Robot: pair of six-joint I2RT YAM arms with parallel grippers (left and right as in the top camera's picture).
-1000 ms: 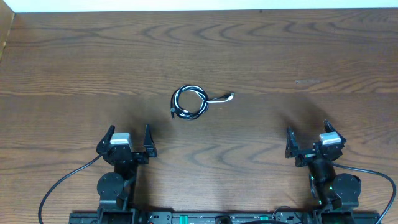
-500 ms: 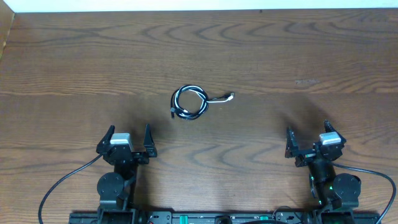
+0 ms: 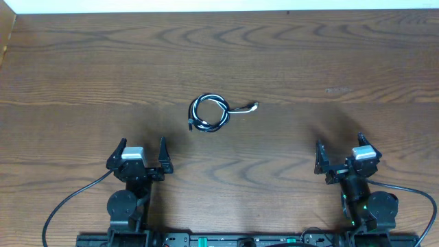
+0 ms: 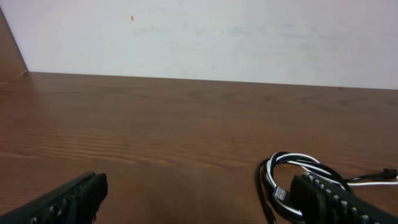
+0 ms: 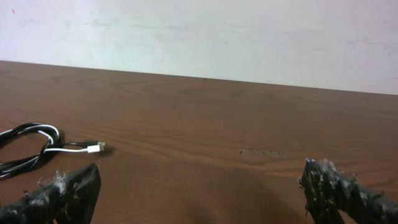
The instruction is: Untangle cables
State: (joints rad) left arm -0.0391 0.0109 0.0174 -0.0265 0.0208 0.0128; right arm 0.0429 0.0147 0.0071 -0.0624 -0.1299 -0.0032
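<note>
The left fingers [image 3: 163, 151] and the right fingers [image 3: 319, 156] were seen spread wide with nothing held between them, at the lower left and lower right of the overhead frame. The cables [image 3: 226, 114], black and white strands coiled into one small loop, were laid on the table [image 3: 309, 62] near the frame's centre, well apart from both. A white plug end [image 3: 254, 106] was trailed out to the right.
</note>
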